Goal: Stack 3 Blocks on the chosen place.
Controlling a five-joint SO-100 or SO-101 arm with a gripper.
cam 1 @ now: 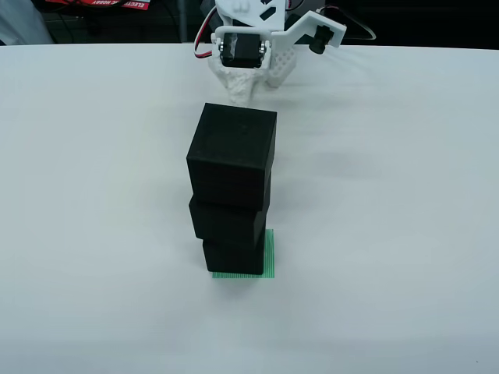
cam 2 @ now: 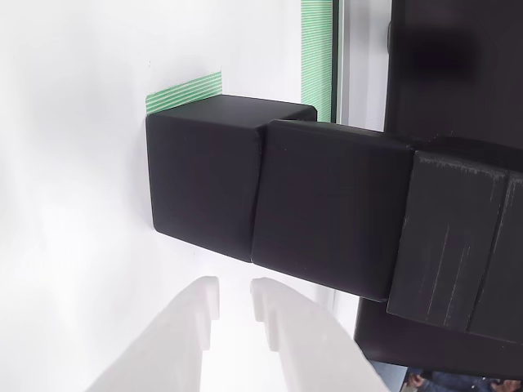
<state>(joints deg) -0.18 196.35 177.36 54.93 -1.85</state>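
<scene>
Three matte black cubes stand as one column on a smooth white table [cam 1: 93, 195]. In the view from above, the bottom cube [cam 1: 234, 255] sits on the green striped square [cam 1: 269, 257], whose finely lined surface shows along the stack's right and lower edges; the middle cube [cam 1: 228, 220] is shifted slightly left, and the top cube [cam 1: 233, 152] is turned a little off the others. Behind the column, clear of it, stands the white plastic arm [cam 1: 261, 47], its surface ribbed with printed layers. In the view that rides on the gripper, the column runs sideways, left to right from bottom cube to top, and the white gripper [cam 2: 235, 298], fingers slightly parted, holds nothing, just short of the cubes.
</scene>
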